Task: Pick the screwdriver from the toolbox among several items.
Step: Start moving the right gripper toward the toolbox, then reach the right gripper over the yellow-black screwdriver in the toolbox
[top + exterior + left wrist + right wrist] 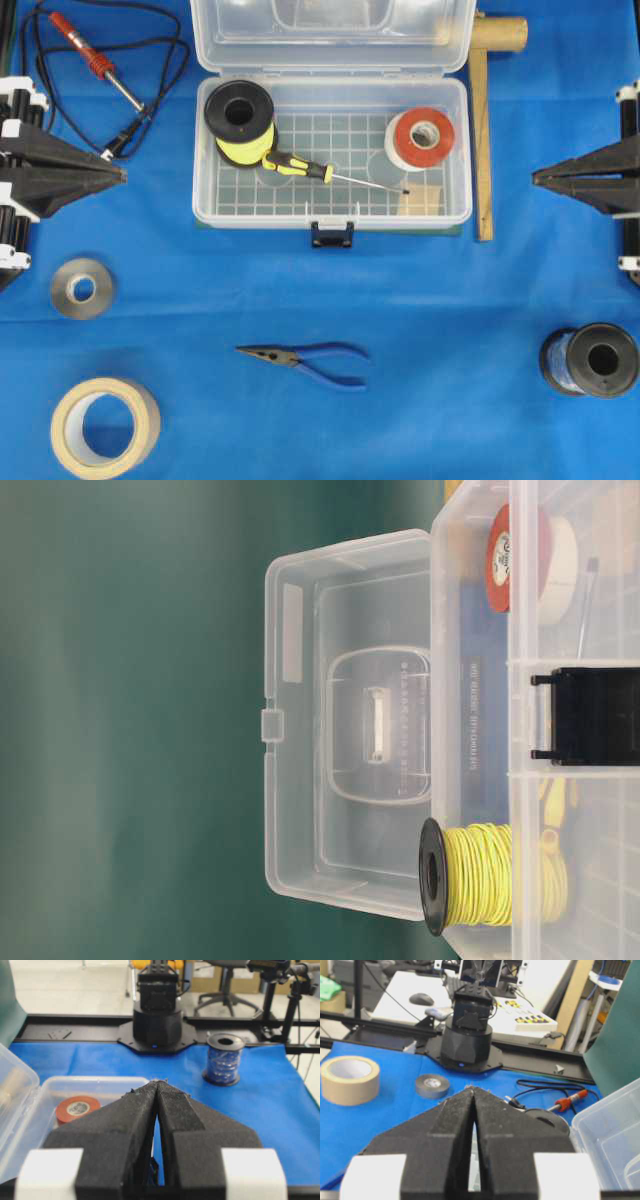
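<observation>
The screwdriver, with a yellow-and-black handle and thin silver shaft, lies inside the open clear toolbox, tip pointing right. Beside it are a black spool of yellow wire, a red-and-white tape roll and a small tan block. The toolbox also shows in the table-level view, with the spool and tape roll. My left gripper is shut and empty, left of the box. My right gripper is shut and empty, right of the box. In the wrist views both grippers have tips touching.
Blue-handled pliers lie in front of the box. A red soldering iron with black cord lies at the back left. A grey tape roll, a tan tape roll and a blue wire spool lie around. A wooden stick lies right of the box.
</observation>
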